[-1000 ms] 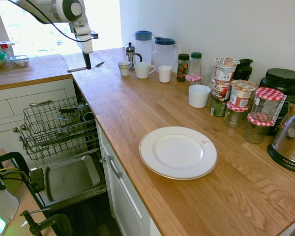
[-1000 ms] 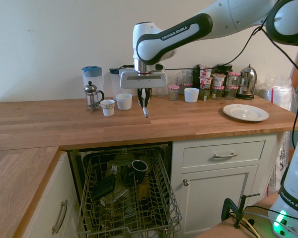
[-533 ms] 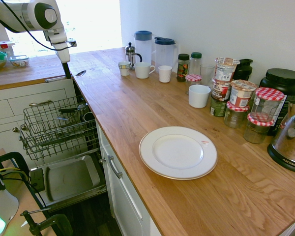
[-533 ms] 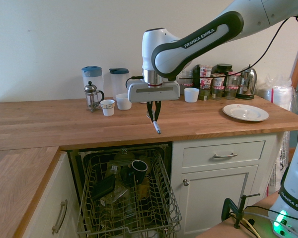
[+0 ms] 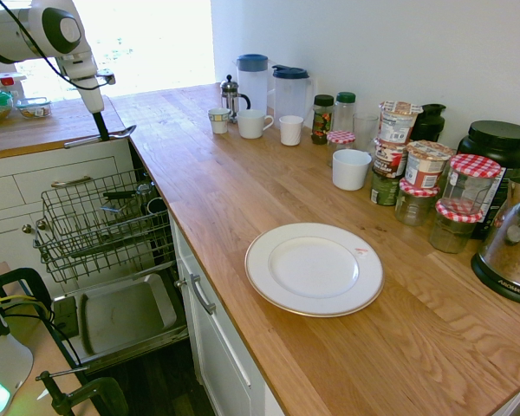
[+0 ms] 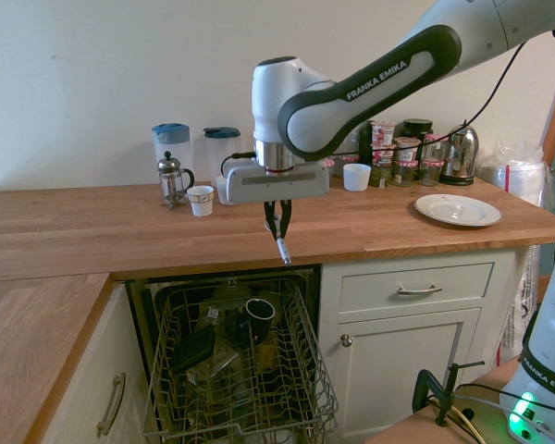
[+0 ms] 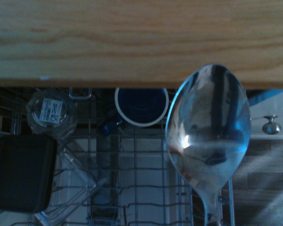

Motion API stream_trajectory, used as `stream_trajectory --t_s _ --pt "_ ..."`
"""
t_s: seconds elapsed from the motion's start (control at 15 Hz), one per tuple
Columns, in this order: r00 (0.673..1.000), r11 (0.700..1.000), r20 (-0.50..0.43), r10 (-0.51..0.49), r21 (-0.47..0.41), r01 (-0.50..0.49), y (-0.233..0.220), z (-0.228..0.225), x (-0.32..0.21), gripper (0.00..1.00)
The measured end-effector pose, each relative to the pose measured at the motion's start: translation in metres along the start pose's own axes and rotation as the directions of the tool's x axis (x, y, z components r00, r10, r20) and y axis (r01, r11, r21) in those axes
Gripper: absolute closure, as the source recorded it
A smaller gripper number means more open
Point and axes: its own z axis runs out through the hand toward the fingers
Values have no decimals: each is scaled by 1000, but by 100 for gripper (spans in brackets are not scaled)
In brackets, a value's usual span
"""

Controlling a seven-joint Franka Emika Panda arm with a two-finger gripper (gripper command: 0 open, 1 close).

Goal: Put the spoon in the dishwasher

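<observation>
Above the counter's front edge (image 6: 213,264), the gripper (image 6: 277,222) pinches the spoon (image 6: 281,248) by its handle, held level to clear the dishwasher (image 6: 236,370) rack below.

Opposed wide views share dishwasher (image 5: 104,227)

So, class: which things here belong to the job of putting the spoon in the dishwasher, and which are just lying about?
Job: spoon, gripper holding it, dishwasher.

Lying about: plate, white bowl, French press, two jugs, jars, kettle.
</observation>
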Motion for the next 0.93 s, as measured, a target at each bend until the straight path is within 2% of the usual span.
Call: stream_trajectory --t_s 0.4,0.93 --pt "1000 1000 -7 7 7 -7 45 63 -55 100" --pt "999 998 11 37 -50 -36 60 171 -65 100"
